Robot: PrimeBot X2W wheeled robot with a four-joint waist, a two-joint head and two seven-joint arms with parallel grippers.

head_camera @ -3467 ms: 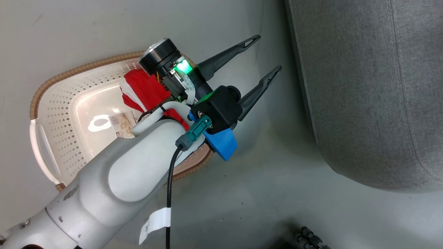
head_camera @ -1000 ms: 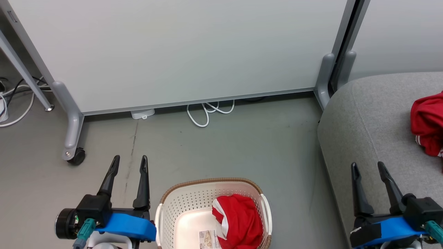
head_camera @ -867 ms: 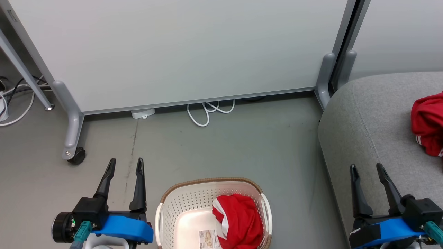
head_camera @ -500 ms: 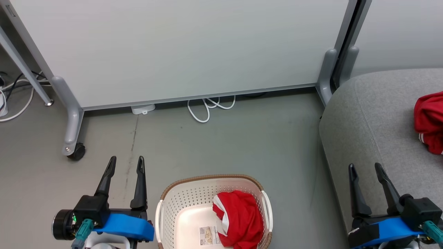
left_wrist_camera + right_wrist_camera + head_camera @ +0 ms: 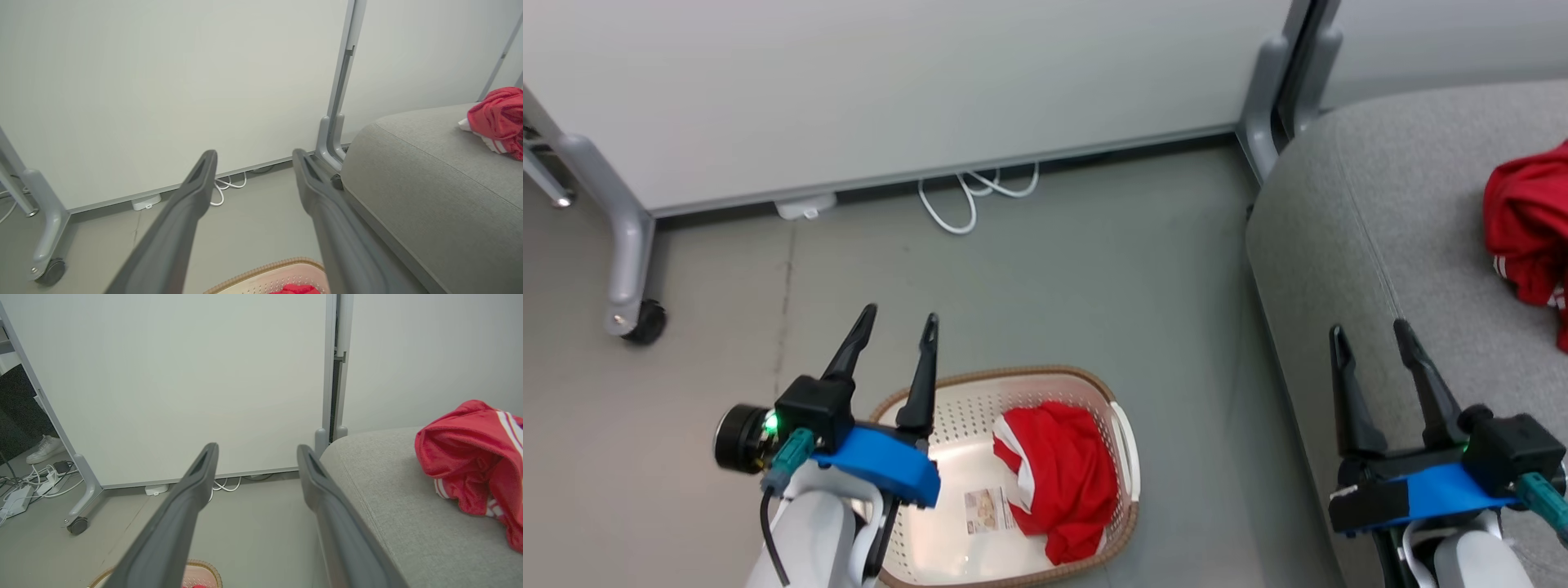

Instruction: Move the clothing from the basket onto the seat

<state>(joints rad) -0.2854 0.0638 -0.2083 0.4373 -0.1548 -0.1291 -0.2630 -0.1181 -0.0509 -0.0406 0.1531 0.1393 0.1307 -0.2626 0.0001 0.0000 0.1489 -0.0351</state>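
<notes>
One piece of red clothing (image 5: 1058, 474) with white stripes lies bunched in the right half of the cream basket (image 5: 947, 416) on the floor. Another red garment (image 5: 1527, 229) lies on the grey seat (image 5: 1347, 204) at the right; the wrist views show it too (image 5: 496, 122) (image 5: 474, 461). My left gripper (image 5: 900, 314) is open and empty, raised over the basket's left rim. My right gripper (image 5: 1368, 331) hangs open and empty over the seat's front left part. The left gripper (image 5: 253, 153) and right gripper (image 5: 257, 447) each look at the partition with spread fingers.
A white partition on grey castor legs (image 5: 625, 245) stands behind the basket, with white cables (image 5: 968, 192) on the floor at its foot. A barcode label (image 5: 984, 510) lies on the basket's floor. Cables, a power strip and a person's white shoe (image 5: 43, 449) show at the far left.
The camera has tilted down and to the right, so the whole scene shifted. My left gripper has moved up and right, over the basket's left rim. The clothing has stayed in place.
</notes>
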